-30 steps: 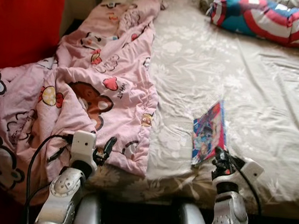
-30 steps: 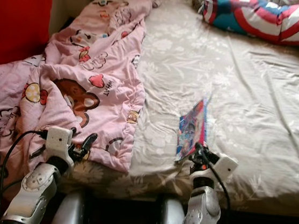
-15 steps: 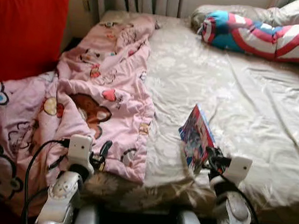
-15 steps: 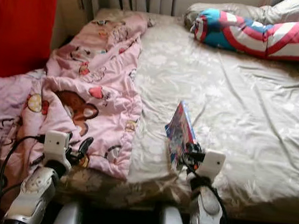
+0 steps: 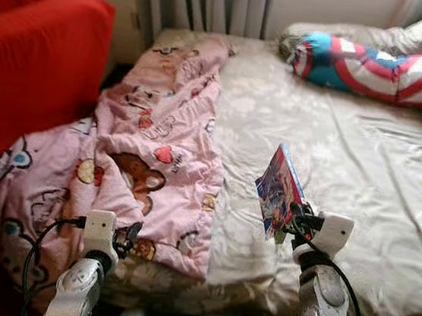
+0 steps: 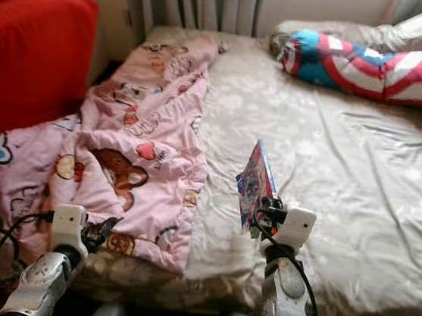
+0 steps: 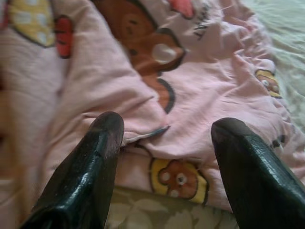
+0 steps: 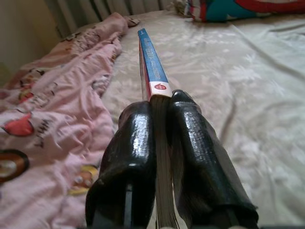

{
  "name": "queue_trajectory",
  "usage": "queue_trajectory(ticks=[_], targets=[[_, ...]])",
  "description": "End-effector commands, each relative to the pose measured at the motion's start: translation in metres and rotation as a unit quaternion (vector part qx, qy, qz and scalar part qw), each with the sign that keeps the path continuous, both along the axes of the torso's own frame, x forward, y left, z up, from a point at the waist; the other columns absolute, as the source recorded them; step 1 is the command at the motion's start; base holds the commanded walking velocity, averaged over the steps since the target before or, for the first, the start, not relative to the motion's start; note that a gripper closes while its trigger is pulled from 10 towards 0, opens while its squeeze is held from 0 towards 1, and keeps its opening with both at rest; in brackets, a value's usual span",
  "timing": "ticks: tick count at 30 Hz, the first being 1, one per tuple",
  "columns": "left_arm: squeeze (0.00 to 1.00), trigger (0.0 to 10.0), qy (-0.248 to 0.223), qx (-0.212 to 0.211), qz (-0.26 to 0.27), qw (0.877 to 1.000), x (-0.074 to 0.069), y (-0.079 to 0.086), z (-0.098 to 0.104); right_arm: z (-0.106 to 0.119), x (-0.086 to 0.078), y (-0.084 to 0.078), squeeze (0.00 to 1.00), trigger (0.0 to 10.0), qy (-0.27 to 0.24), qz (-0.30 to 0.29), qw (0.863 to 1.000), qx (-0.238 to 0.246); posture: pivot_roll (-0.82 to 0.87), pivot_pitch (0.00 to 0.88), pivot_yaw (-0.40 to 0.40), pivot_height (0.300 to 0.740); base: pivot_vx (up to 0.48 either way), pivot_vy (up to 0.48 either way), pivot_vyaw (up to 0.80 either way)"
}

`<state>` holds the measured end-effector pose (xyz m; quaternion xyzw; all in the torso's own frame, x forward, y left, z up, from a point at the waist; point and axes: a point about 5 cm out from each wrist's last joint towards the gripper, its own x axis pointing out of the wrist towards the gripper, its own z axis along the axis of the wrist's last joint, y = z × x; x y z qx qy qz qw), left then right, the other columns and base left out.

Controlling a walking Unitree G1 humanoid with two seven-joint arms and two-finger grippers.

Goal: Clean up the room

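Nearest, the right gripper (image 8: 162, 119) has its two black fingers (image 8: 138, 143) pinched tight on the lower edge of a thin, colourful picture book with a blue spine (image 5: 282, 190), holding it upright above the front part of the bed. The left gripper (image 7: 164, 133) hangs with fingers spread wide, nothing between them, just over the front edge of a crumpled pink cartoon-bear quilt (image 5: 150, 159) lying along the bed's left side. Both sit over a beige floral-patterned bedsheet (image 5: 362, 168). Left of the bed stands a red upholstered sofa (image 5: 38, 70). Farthest back, a red, white and blue striped cushion (image 5: 374, 62) lies near the head of the bed, with grey curtains (image 5: 213, 2) behind.
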<state>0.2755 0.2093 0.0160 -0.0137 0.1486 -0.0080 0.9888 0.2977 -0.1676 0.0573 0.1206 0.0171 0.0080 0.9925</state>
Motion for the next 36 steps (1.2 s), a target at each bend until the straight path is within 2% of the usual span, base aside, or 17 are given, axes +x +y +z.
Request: queue_trajectory(ticks=[1, 2, 4, 8, 10, 16, 27, 31, 36], targets=[[0.0, 10.0, 0.017, -0.002, 0.002, 1.0, -0.004, 0.003, -0.008, 0.015, 0.006, 0.0, 0.0, 10.0, -0.03, 0.001, 1.0, -0.005, -0.03, 0.031, -0.013, 0.721, 0.0, 0.0, 0.0], [0.0, 10.0, 0.017, -0.002, 0.002, 1.0, -0.004, 0.003, -0.008, 0.015, 0.006, 0.0, 0.0, 10.0, -0.03, 0.001, 1.0, -0.005, -0.03, 0.031, -0.013, 0.721, 0.0, 0.0, 0.0], [0.0, 10.0, 0.056, 0.001, -0.003, 0.998, -0.011, 0.003, -0.022, 0.016, 0.008, 0.003, 0.0, 10.0, -0.03, 0.002, 1.0, -0.005, -0.03, 0.032, -0.014, 0.731, 0.0, 0.0, 0.0], [0.0, 10.0, 0.094, -0.012, 0.014, 0.995, -0.02, 0.006, -0.035, 0.016, 0.009, 0.007, 0.0, 10.0, -0.027, 0.007, 1.0, -0.006, -0.03, 0.034, -0.018, 0.731, 0.0, 0.0, 0.0], [0.0, 10.0, 0.138, -0.006, 0.013, 0.99, -0.03, 0.005, -0.048, 0.015, 0.01, 0.009, 0.0, 10.0, -0.025, 0.008, 1.0, -0.003, -0.02, 0.038, -0.021, 0.731, 0.0, 0.0, 0.0], [0.0, 10.0, 0.198, 0.013, 0.009, 0.98, -0.048, 0.006, -0.064, 0.015, 0.011, 0.011, 0.0, 10.0, -0.023, 0.013, 1.0, -0.009, -0.03, 0.036, -0.019, 0.731, 0.0, 0.0, 0.0], [0.0, 10.0, 0.238, 0.004, 0.033, 0.971, -0.07, 0.009, -0.079, 0.014, 0.011, 0.014, 0.0, 10.0, -0.022, 0.01, 1.0, -0.008, -0.03, 0.034, -0.019, 0.731, 0.0, 0.0, 0.0], [0.0, 10.0, 0.241, 0.007, 0.028, 0.97, -0.071, 0.007, -0.08, 0.012, 0.011, 0.012, 0.0, 10.0, -0.016, 0.004, 1.0, -0.005, -0.03, 0.037, -0.019, 0.731, 0.0, -0.234, 0.0], [0.0, 10.0, 0.245, 0.007, 0.032, 0.969, -0.071, 0.006, -0.081, 0.012, 0.01, 0.016, 0.0, 10.0, -0.015, 0.008, 1.0, -0.002, -0.03, 0.037, -0.019, 0.731, 0.0, -0.288, -0.71]])
